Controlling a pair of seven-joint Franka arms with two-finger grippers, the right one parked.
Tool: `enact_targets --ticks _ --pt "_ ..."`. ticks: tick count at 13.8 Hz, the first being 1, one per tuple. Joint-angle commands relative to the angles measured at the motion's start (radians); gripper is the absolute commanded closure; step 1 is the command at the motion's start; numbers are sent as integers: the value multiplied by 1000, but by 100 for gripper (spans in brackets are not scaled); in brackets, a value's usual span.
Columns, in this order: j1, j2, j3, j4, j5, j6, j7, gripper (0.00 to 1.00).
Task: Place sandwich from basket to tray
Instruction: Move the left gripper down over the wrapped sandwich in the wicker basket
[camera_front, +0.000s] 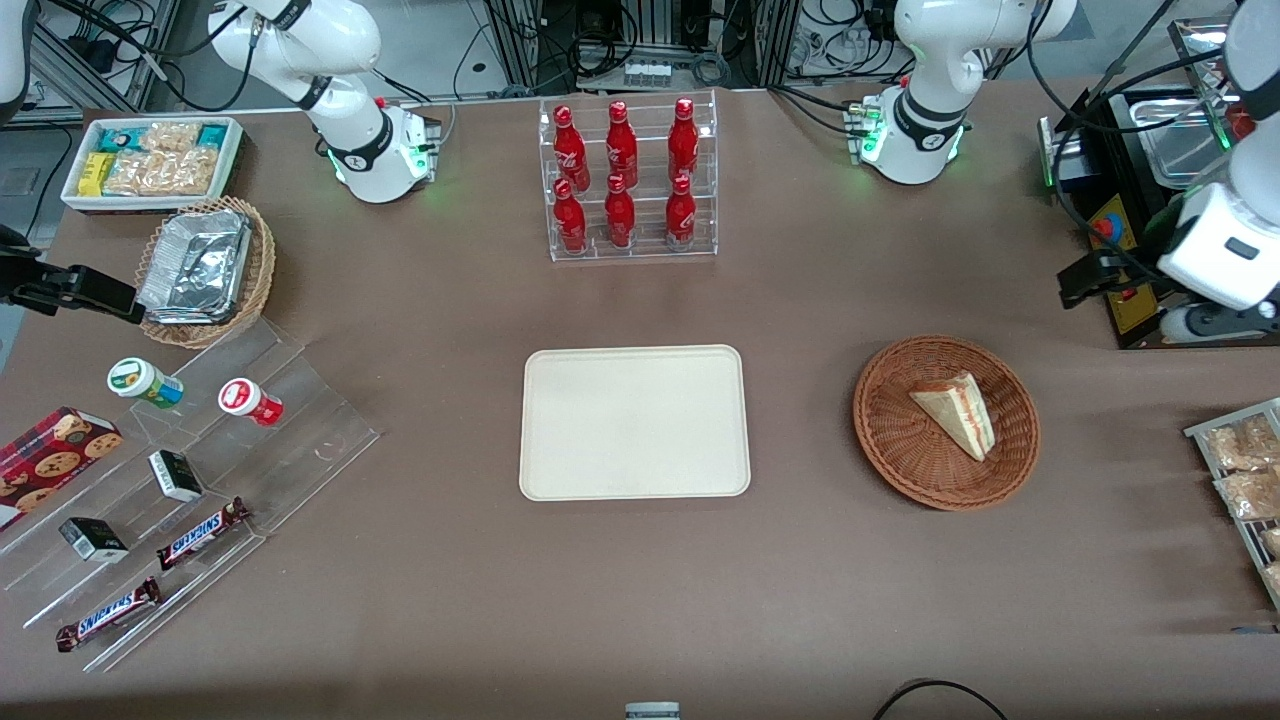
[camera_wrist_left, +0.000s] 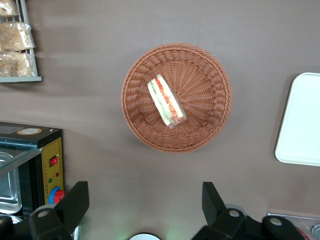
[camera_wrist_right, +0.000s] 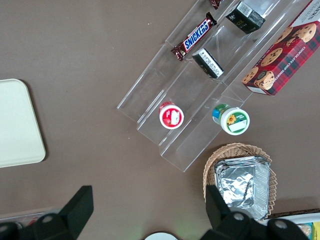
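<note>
basket (camera_front: 945, 421): woven wicker, rough. tray (camera_front: 634, 422): smooth matt plastic-looking. table (camera_front: 640, 600): matt brown cloth-like cover. gripper (camera_wrist_left: 145, 207) above it: matt black fingers.

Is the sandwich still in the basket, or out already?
In. The sandwich lies inside the basket; the tray is bare, and the open gripper is above the table.

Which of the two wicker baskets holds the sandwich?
The round reddish-brown wicker basket, toward the working arm's end, holds the triangular sandwich; the tan basket holds foil containers.

sandwich (camera_front: 955, 412) in basket (camera_front: 900, 450), which sits beside tray (camera_front: 634, 422) toward working arm's end. Bottle rack (camera_front: 628, 180) farther from front camera than tray. Gripper (camera_wrist_left: 145, 207) high over table, fingers (camera_wrist_left: 75, 202) spread, nothing held.
</note>
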Motion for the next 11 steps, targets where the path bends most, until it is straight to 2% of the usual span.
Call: enact_targets --ticks 1,4,7,9,11 --pt "-15 -4 5 14 12 -26 -12 0" --pt "-14 3 6 -9 15 -27 -5 0" --pt "-12 -19 9 -137 24 52 -20 0" --pt "-12 -49 9 -243 24 157 -125 0" --pt "-12 -67 2 -366 26 305 -307 0"
